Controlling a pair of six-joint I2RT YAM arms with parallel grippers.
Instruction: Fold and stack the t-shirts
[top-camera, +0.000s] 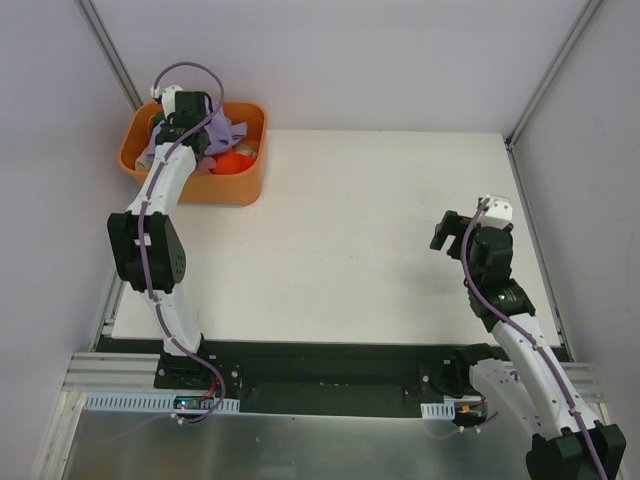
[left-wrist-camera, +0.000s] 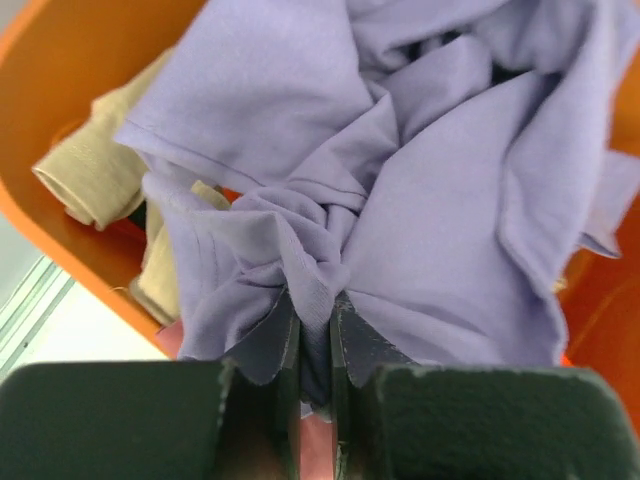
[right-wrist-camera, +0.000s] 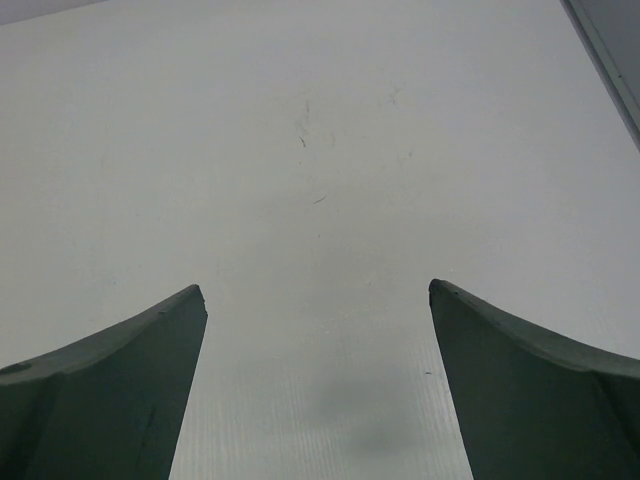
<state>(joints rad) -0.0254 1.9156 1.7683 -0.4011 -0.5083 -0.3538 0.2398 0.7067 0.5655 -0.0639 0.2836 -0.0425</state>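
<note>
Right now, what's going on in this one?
The left fingers are down in the orange bin at the far left corner of the table, shut on a bunched fold of the lavender t-shirt. A tan garment lies beside it in the bin. The right fingers are open over bare tabletop, holding nothing. No shirt is laid out or folded on the table yet.
</note>
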